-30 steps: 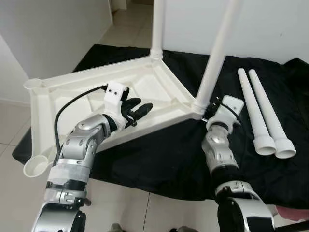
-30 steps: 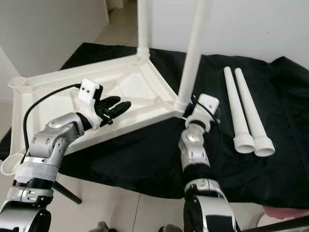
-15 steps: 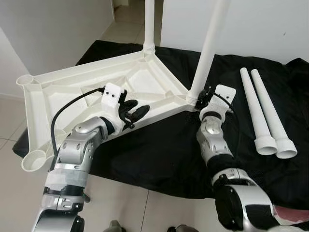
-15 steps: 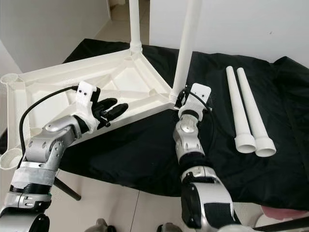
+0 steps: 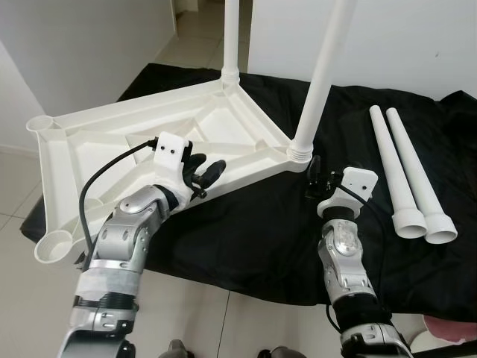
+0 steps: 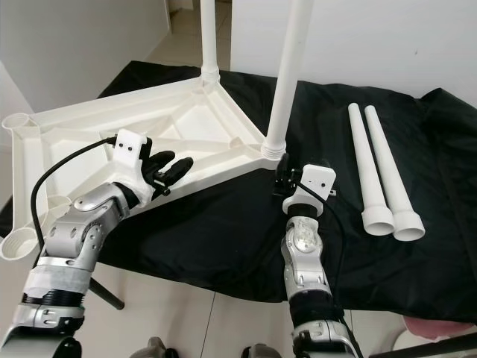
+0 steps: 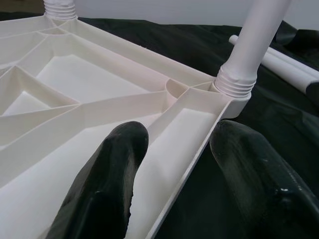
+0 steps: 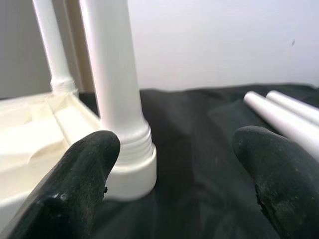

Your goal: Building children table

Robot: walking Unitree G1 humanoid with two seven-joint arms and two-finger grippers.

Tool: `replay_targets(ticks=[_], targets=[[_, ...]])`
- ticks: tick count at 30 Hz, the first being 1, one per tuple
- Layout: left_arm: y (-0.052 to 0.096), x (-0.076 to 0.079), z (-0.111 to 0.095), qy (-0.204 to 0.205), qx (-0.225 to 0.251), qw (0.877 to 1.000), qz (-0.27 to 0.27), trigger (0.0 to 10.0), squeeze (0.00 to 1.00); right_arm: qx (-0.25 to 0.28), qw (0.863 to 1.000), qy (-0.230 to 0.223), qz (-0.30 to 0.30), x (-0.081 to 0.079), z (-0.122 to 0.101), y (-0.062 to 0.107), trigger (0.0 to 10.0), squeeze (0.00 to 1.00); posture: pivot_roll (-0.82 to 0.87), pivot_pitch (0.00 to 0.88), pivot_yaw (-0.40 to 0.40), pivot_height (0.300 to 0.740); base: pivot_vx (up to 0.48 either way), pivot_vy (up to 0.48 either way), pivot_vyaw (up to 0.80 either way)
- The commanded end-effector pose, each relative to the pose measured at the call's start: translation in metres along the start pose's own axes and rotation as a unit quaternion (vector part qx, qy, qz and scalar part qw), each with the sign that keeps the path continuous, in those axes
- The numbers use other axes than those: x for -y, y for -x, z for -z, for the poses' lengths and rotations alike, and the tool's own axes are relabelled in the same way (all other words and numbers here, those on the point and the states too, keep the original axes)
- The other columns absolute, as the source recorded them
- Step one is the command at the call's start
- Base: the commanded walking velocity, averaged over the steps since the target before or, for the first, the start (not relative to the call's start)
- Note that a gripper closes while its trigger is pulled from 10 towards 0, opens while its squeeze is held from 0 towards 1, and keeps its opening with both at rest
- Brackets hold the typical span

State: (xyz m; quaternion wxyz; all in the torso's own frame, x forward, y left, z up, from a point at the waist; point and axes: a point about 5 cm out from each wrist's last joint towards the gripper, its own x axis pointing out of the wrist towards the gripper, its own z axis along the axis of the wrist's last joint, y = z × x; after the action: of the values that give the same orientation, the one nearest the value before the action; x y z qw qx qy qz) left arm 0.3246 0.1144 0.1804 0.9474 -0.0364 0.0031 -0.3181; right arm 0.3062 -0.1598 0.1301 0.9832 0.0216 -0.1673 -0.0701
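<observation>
Two legs stand screwed in; the right end effector (image 6: 286, 179) has let go of the near leg (image 6: 287, 74).
It now hangs spread beside the leg's base; left end effector (image 5: 201, 173), spread, straddles the tabletop (image 5: 112, 138) rim; two loose legs (image 5: 406, 175) wait.

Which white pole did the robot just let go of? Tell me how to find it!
Look for the big white table top lying upside down on the black cloth. Two poles stand up from its corners; the one you want is the leg at the near corner, right in front of the open right gripper. The other standing leg is farther back, and two more poles lie flat.
</observation>
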Motion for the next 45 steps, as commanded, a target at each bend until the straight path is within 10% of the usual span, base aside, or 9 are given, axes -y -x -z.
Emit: replay_targets(ticks=[1, 14, 22, 45], targets=[[0.001, 0.0, 0.008, 0.004, -0.01, 1.0, -0.009, 10.0, 0.0, 0.003, 1.0, -0.002, -0.005, 0.0, 0.0, 0.002, 10.0, 0.0, -0.05, 0.047, -0.006, 0.74, 0.0, 0.0, 0.0], [0.0, 0.028, 0.031, 0.012, -0.012, 1.0, 0.005, 10.0, 0.0, -0.02, 0.999, 0.003, -0.038, 0.001, 0.005, 0.021, 10.0, 0.0, -0.07, 0.011, -0.032, 0.74, 0.0, 0.0, 0.0], [0.01, -0.006, 0.027, -0.039, -0.02, 0.998, -0.036, 10.0, 0.0, -0.019, 0.998, 0.002, -0.056, 0.002, 0.002, 0.02, 10.0, 0.0, -0.06, 0.002, -0.037, 0.74, 0.0, 0.0, 0.0], [0.009, -0.003, 0.027, -0.048, -0.011, 0.998, -0.035, 10.0, 0.0, -0.024, 0.998, 0.0, -0.062, 0.002, 0.001, 0.02, 10.0, 0.0, -0.05, 0.0, -0.045, 0.74, 0.0, 0.0, 0.0]])
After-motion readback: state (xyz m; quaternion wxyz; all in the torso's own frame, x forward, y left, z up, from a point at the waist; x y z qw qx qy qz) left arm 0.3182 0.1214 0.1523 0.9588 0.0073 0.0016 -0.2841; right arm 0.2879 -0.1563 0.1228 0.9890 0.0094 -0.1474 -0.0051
